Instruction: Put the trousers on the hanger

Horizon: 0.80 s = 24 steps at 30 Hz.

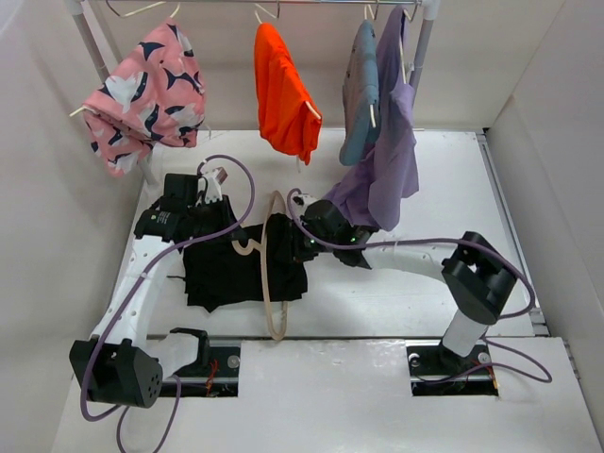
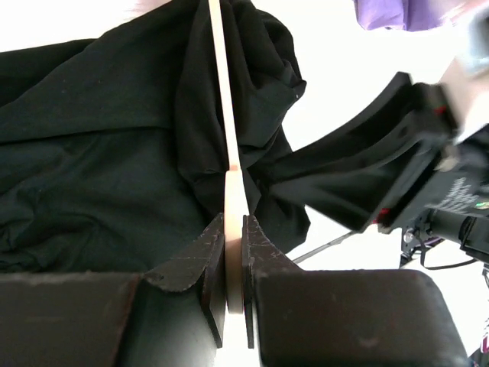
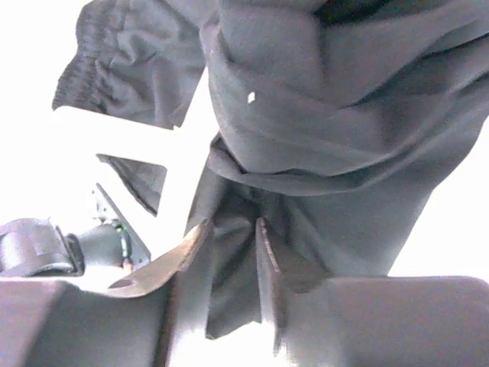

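Note:
The black trousers lie bunched on the white table at the middle. The pale beige hanger stands across them, its hook to the left. My left gripper is shut on the hanger near the hook; in the left wrist view the beige bar runs between my jaws over the black fabric. My right gripper is closing on a fold of the trousers; the right wrist view shows the dark cloth between its jaws.
A rail at the back holds a pink patterned garment, an orange garment, a grey one and a purple one that hangs down to my right arm. White walls close in both sides.

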Available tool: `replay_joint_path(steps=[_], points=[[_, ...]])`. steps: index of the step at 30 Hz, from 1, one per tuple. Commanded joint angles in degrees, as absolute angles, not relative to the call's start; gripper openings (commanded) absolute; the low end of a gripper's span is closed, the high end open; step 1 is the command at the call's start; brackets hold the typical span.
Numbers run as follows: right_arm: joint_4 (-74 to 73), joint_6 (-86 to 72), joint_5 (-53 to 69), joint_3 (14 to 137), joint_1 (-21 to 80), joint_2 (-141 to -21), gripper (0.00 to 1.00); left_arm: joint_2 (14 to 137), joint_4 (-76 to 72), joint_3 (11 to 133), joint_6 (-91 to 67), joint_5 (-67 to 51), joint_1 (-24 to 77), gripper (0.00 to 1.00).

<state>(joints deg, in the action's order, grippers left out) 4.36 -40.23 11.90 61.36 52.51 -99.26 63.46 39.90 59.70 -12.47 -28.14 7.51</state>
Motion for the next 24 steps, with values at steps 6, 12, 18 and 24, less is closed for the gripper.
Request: replay_joint_path(steps=[6, 12, 18, 24], points=[[-3.7, -36.2, 10.6, 69.8, 48.3, -102.4, 0.26, 62.4, 37.8, 60.4, -10.7, -26.5, 8.3, 0.0], [3.9, -39.2, 13.2, 74.8, 46.8, -110.3, 0.0, 62.4, 37.8, 60.4, -9.5, -26.5, 8.8, 0.0], [24.8, -50.0, 27.7, 75.2, 47.5, -123.6, 0.0, 64.1, 33.8, 59.8, -8.2, -27.9, 9.8, 0.0], [25.9, -51.9, 21.4, 74.6, 49.7, -125.2, 0.0, 67.6, 29.5, 63.2, -9.8, -33.1, 13.5, 0.0]])
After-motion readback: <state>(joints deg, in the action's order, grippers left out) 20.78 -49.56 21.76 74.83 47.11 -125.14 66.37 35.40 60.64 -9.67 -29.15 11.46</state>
